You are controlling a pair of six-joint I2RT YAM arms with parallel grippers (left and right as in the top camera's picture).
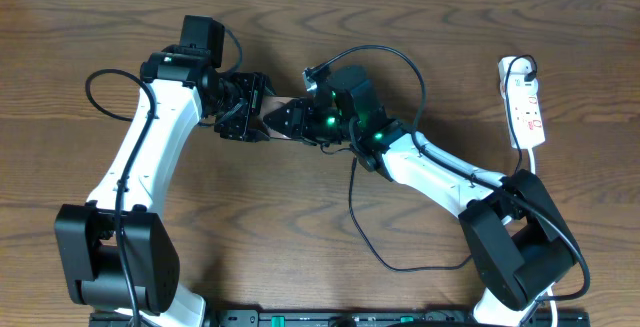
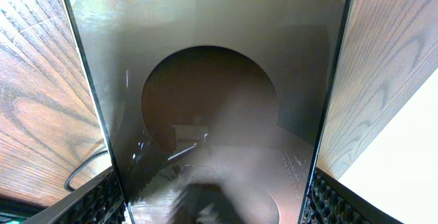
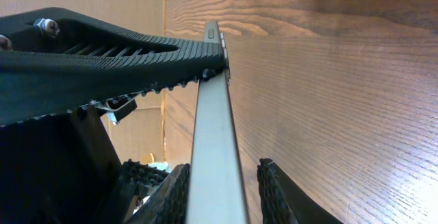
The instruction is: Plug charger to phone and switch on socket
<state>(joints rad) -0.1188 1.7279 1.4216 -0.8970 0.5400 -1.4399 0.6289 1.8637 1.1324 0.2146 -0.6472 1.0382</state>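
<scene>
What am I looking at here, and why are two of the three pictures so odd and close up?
These are two robot arms bolted at the near edge of a wooden table. The wide picture comes from a camera above. The other two come from small cameras on the arms' wrists, so they see things very near.

In the middle, both arms meet over a phone. The left tool holds the phone: in its wrist picture the dark slab fills the space between its fingers. The right tool is at the phone's edge, seen side on; whether it grips is unclear.

A thin black charger cable loops across the table. At the far right lies a white socket strip.
</scene>
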